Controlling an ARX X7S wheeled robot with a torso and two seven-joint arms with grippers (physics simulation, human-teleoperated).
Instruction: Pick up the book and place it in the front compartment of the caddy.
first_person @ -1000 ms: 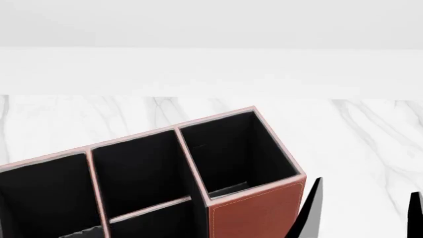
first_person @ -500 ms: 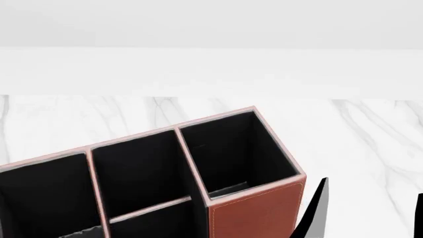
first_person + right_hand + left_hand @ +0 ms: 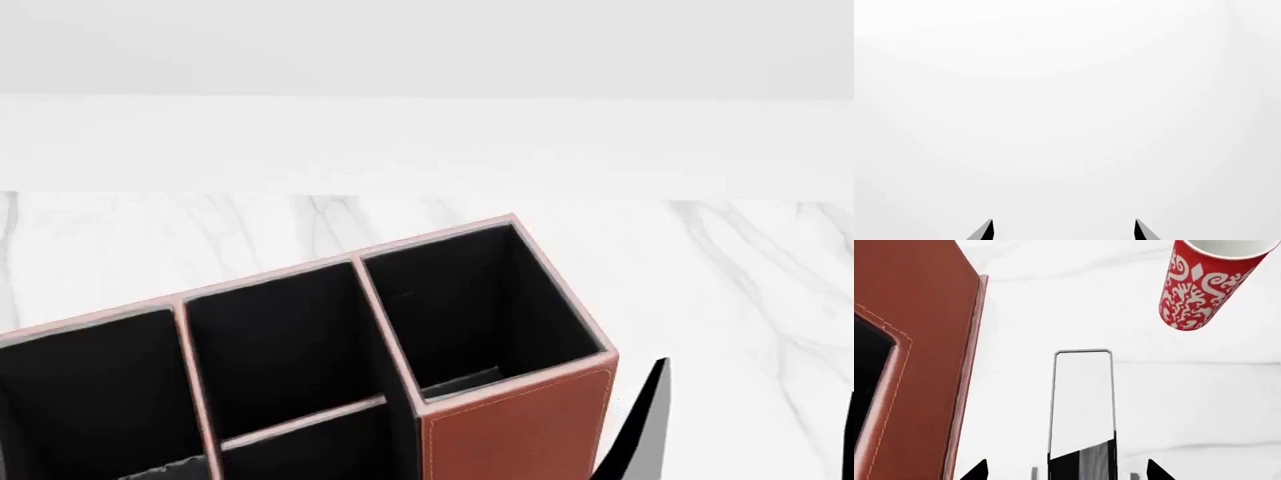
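Observation:
The caddy [image 3: 514, 425] is reddish-brown with black compartments and fills the head view's lower left. In the left wrist view its stitched wall [image 3: 927, 365] is close beside my left gripper [image 3: 1065, 471]. The gripper's jaws stand wide apart. The thin book [image 3: 1082, 400] is between them, white page edge towards the camera, touching neither finger. The book does not show in the head view. Two black fingertips [image 3: 641, 425] show just right of the caddy at the head view's bottom edge. My right gripper [image 3: 1062, 230] is open and empty over plain white.
A red mug [image 3: 1201, 285] with a white pattern stands beyond the book, on the side away from the caddy. The white marble table [image 3: 721, 260] reaches back to a pale wall.
In the head view the two black fingertips beside the caddy have shifted slightly to the right. The caddy has not moved.

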